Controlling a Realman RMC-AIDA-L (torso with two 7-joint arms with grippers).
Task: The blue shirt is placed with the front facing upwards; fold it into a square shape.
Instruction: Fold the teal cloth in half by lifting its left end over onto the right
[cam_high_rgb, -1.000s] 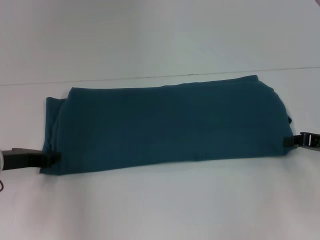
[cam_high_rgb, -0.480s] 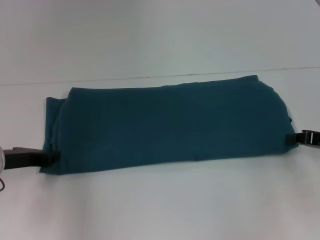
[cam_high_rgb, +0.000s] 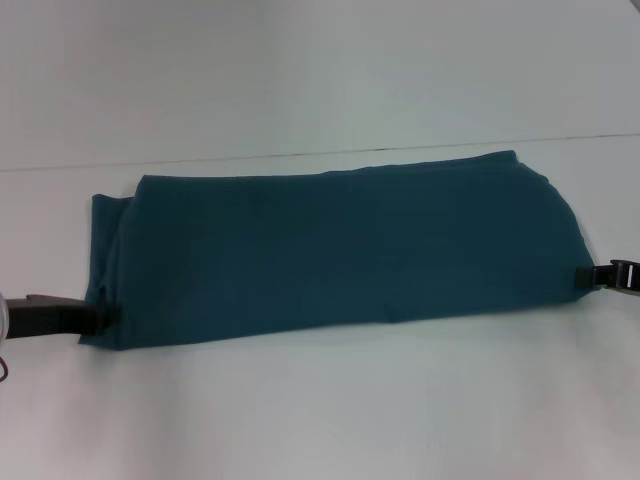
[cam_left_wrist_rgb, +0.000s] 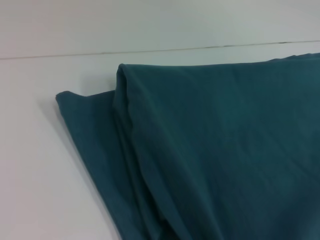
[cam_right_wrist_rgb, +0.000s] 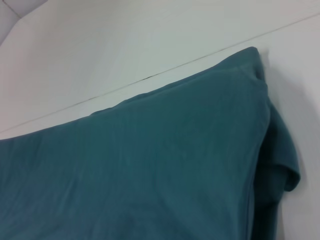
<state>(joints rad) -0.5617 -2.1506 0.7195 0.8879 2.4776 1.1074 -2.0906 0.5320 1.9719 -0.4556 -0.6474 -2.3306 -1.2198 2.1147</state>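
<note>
The blue shirt (cam_high_rgb: 340, 250) lies folded into a long teal band across the white table, plain side up, with no lettering showing. My left gripper (cam_high_rgb: 98, 318) sits low at the band's near left corner, touching or just overlapping the cloth edge. At the band's right end, level with the lower edge, my right gripper (cam_high_rgb: 588, 275) is closed on the cloth. The left wrist view shows the stacked layers at the shirt's (cam_left_wrist_rgb: 225, 150) left end. A sleeve fold bulges out at the shirt's (cam_right_wrist_rgb: 150, 165) right end in the right wrist view.
The white table (cam_high_rgb: 320, 420) stretches in front of and behind the shirt. A thin dark seam line (cam_high_rgb: 300, 155) runs across the surface just behind the shirt's far edge.
The right gripper has risen slightly at the shirt's right end. The left gripper has closed its jaws. The shirt's near right corner has shifted slightly right.
</note>
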